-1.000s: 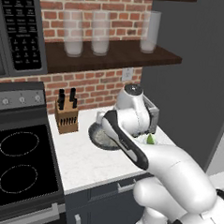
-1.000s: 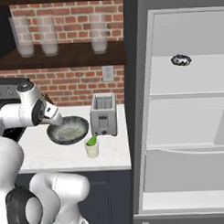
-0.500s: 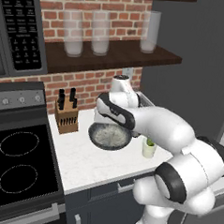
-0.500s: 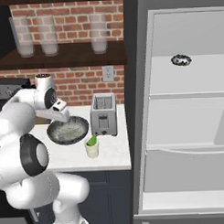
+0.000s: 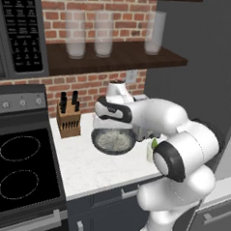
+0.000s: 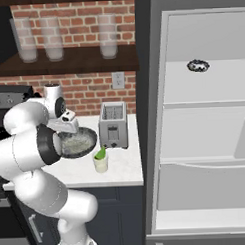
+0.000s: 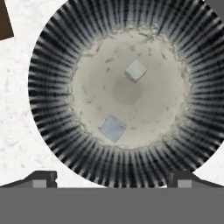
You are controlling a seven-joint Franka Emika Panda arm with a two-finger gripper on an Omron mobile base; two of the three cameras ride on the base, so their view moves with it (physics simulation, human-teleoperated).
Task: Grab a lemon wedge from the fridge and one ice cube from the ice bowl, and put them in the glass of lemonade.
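The ice bowl (image 7: 52,57), dark grey and ribbed with a whitish speckled inside, lies straight below my hand. Two ice cubes rest in it: one (image 7: 136,70) farther in, one (image 7: 113,128) nearer my fingers. My gripper (image 7: 113,178) is open above the bowl's near rim, with nothing between its fingertips (image 7: 41,178). From the base cameras the gripper (image 5: 112,126) (image 6: 69,127) hangs just over the ice bowl (image 5: 113,140) (image 6: 77,142). The glass of lemonade (image 6: 100,164) (image 5: 150,151) stands beside the bowl with the lemon wedge (image 6: 100,154) (image 5: 154,143) in its top. The fridge (image 6: 194,117) stands open.
A toaster (image 6: 113,126) stands behind the glass near the counter's fridge end. A knife block (image 5: 69,119) sits by the stove (image 5: 17,169). Tall clear glasses (image 5: 103,34) line the shelf above. A small dark ring (image 6: 198,66) lies on an upper fridge shelf.
The arm has swung round over the counter and the hand has come down to hang over the ice bowl. The gripper stays open. Bowl, glass and wedge have not moved.
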